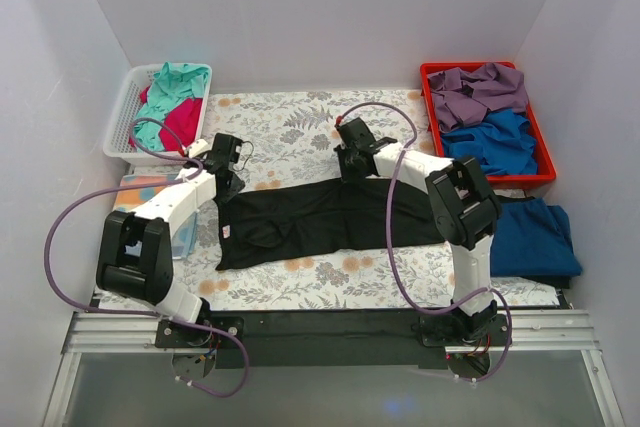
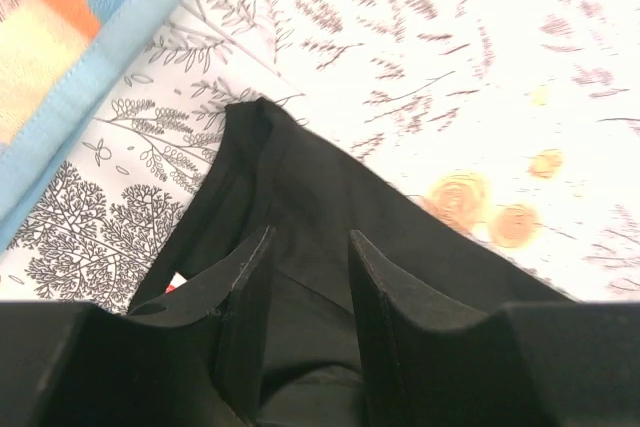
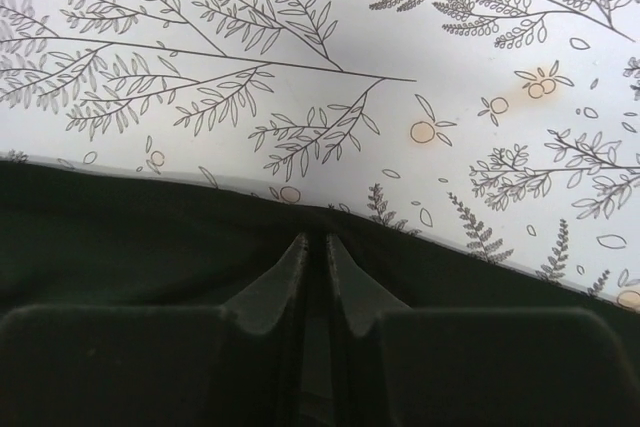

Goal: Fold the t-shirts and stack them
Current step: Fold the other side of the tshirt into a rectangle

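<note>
The right gripper [image 3: 315,245] pinches the far edge of the black t-shirt [image 3: 120,227]; the left gripper [image 2: 312,237] is spread over its neck end; flowery sheet [image 3: 300,47] beneath both, white walls [image 1: 320,7] around; the shirt lies long from gripper to gripper.

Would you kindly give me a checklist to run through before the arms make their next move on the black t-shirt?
1. Grip of the right pincer on the black t-shirt: cannot tell. The jaws are closed at its far edge, but pinched cloth is not visible.
2. Grip of the left pincer: not ok. The jaws are open over the collar end.
3. Shirt lying flat: ok, spread out with slight wrinkles.
4. The purple cable clear of the shirt: not ok. It crosses over the shirt in the top view.
5. The blue-bordered cloth clear of the collar: ok, they are apart.
6. Stack spot: ok. A folded dark blue t-shirt lies at the table's right edge.
</note>
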{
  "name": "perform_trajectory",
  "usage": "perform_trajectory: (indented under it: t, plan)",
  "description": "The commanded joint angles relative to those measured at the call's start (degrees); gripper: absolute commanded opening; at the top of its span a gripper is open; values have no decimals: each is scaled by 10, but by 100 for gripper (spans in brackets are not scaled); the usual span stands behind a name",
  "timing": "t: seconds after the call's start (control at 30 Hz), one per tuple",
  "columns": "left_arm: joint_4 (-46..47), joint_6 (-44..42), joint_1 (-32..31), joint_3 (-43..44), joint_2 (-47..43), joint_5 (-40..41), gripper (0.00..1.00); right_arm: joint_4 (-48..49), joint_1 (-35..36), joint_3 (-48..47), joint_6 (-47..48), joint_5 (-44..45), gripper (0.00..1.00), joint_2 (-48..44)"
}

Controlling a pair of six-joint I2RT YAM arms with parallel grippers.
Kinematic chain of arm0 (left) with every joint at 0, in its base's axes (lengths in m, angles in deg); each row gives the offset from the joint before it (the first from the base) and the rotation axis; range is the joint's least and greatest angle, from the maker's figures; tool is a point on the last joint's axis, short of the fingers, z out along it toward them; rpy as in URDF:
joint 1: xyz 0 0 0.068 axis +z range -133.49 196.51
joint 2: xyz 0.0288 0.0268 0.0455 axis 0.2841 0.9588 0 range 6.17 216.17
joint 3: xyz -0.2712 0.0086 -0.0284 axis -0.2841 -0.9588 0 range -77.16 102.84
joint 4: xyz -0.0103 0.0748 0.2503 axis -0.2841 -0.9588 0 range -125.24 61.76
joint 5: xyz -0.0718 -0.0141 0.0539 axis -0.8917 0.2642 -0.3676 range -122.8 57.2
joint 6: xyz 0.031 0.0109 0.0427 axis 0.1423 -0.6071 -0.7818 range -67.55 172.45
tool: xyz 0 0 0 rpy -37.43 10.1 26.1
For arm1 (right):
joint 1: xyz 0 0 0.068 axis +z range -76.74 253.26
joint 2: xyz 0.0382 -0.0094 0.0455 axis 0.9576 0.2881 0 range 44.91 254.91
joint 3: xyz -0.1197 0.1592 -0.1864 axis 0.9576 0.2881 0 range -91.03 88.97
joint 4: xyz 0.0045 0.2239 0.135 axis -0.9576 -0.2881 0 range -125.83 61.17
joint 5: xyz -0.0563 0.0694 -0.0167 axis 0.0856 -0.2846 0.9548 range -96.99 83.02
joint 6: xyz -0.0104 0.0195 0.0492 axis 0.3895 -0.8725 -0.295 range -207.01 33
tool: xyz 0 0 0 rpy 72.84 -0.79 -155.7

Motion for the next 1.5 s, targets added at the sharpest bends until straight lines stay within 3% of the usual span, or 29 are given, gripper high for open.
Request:
perform_trajectory:
  t: [0.0, 0.1, 0.23, 0.47, 1.0, 1.2, 1.47]
  plan:
    - [-33, -20, 4, 21, -46, 17, 33, -12, 15, -10, 4, -4, 18, -75]
    - [-10, -41, 4, 12, -71, -13, 33, -12, 44, -12, -3, -9, 18, -94]
    - [3, -53, 4, 15, -36, -45, 34, -13, 88, -37, -10, -21, 19, -93]
    - [62, -57, 4, -22, 14, -126, 33, -16, 150, -95, -17, -60, 20, -32]
    - [91, -49, 10, -42, 106, -111, 33, -1, 203, -140, -21, -87, 19, 71]
    - [84, -57, 19, -28, 116, -99, 33, 0, 227, -104, -28, -87, 18, 45]
    - [80, -56, 28, -8, 126, -94, 33, -1, 261, 29, -42, -77, 18, -51]
